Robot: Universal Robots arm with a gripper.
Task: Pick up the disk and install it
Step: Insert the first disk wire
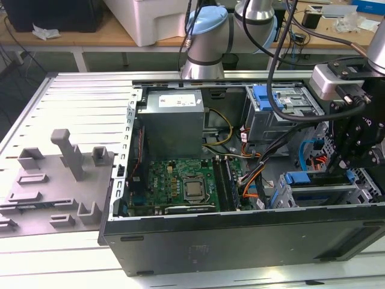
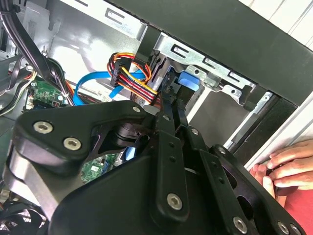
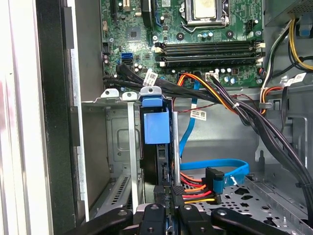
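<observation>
An open desktop computer case [image 1: 240, 241] lies on its side on a slatted aluminium table [image 1: 72, 96] in the exterior view. Inside it are seen a motherboard [image 1: 180, 183], a grey power supply [image 1: 174, 120] at the far side, and a silver drive cage [image 1: 283, 114] with a blue latch at the far right. The gripper [image 1: 355, 141] is lowered into the case at the exterior view's right, over the near drive bay [image 1: 313, 192].

In the first wrist view the disk [image 3: 156, 147] is seen edge-on, standing upright in the slot of the drive bay between thin metal rails, with its blue plastic bracket [image 3: 156, 125] at the far end towards the motherboard. The gripper [image 3: 166, 211] is seen with its fingers drawn narrow about the near edge of the disk, beside the orange, red and yellow power cable connector [image 3: 200, 193] and a blue data cable [image 3: 215, 166]. The disk is judged to be largely seated in the bay; whether it is fully home cannot be told.

In the second wrist view a person's hand [image 2: 288, 166] rests outside the case wall.

The disk is judged to be rigid, fairly dense for its size, smooth-sided and sensitive to knocks. A hold across its flat faces near one end is judged best, with the plastic bracket spared from squeezing, since it would flex.
</observation>
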